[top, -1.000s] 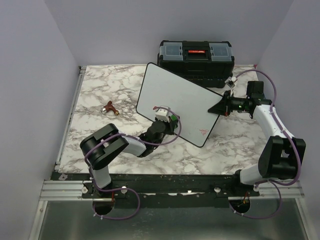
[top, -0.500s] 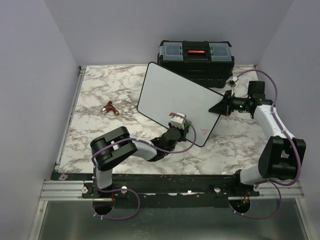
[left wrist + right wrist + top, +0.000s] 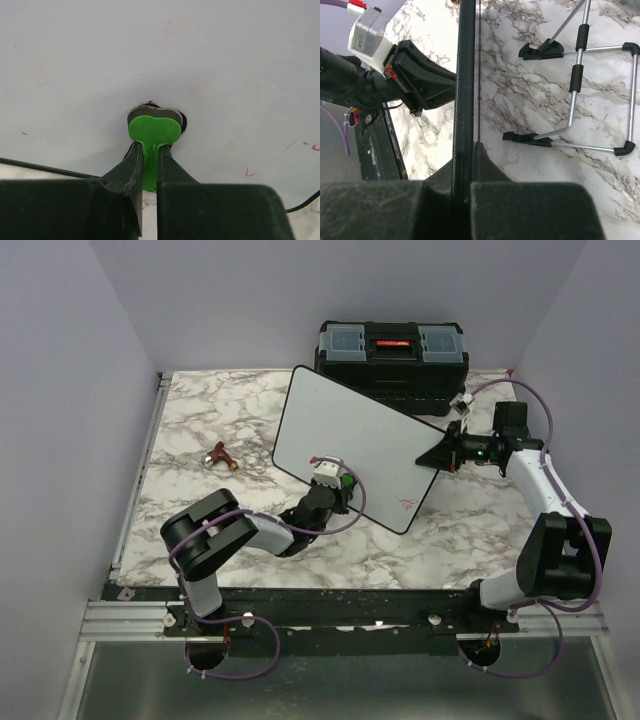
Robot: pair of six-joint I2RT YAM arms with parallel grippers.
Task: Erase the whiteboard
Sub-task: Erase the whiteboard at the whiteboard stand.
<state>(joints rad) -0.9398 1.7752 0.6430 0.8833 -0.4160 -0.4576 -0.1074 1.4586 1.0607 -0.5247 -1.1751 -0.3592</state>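
Marble-patterned table (image 3: 200,420) is carrying the whiteboard (image 3: 350,435) near its middle, turned cornerwise, its far corner just in front of a black toolbox (image 3: 392,352). The left arm is folding low at the near left, its elbow bunched close to the base and its forearm stretching forward and rightward to the board's near edge. The left gripper (image 3: 150,155) is pinching the stem of a green eraser (image 3: 153,131), jaws narrow around it, and the eraser's dark pad is pressing flat against the white surface. Faint red marks (image 3: 250,172) are showing low on the board towards its right corner. The right arm is rising along the table's right side, bending at the elbow and pointing its forearm leftward. The right gripper (image 3: 465,150) is clamping tightly on the board's thin black frame at the right edge. In the right wrist view, a wire stand (image 3: 580,95) is resting on the marble beyond that edge. A small brown object (image 3: 220,454) is lying well apart on the left.
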